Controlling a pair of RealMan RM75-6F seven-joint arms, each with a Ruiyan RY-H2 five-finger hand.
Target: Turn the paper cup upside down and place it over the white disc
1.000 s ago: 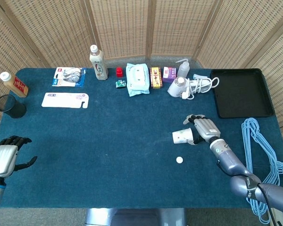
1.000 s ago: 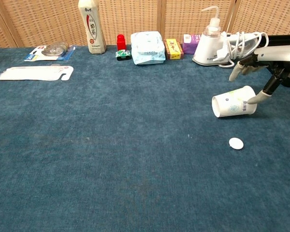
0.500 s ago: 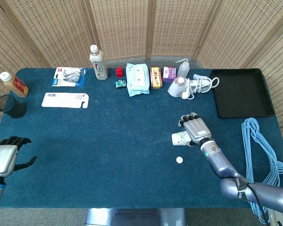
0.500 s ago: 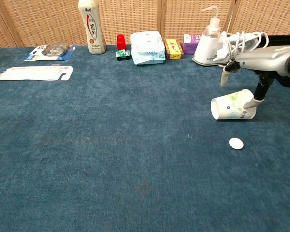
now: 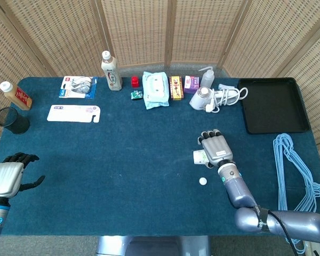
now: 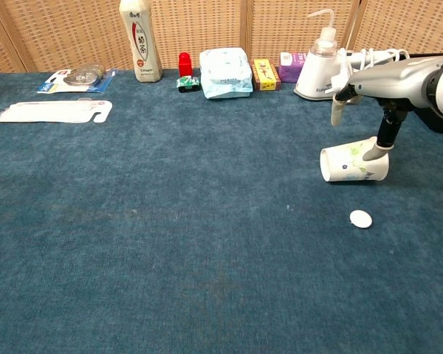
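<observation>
since a second ago my right hand point(image 5: 215, 146) has swung round from beside the paper cup point(image 6: 354, 163) to above it, and the cup has slid a little to the left across the bench point(image 5: 122, 160). it lies on its side, mouth facing right, just above the white disc point(image 6: 361, 218), near it but not touching. my palm is spread flat over the cup with the fingers point(image 5: 207, 137) apart. in the chest view one fingertip point(image 6: 369, 153) presses down on the cup's upper wall near its mouth, while the others hang free above. so i am touching it, not gripping it; nothing is pinched yet. i judge i am placed like this to wrap around the cup from above, so that a turn of the wrist will bring the mouth downward. that grasp is not yet made, and a light cup may roll away under one finger.

my left hand point(image 5: 6, 177) hovers at the near left edge, fingers curled a little but apart, holding nothing, well away from the work.
</observation>
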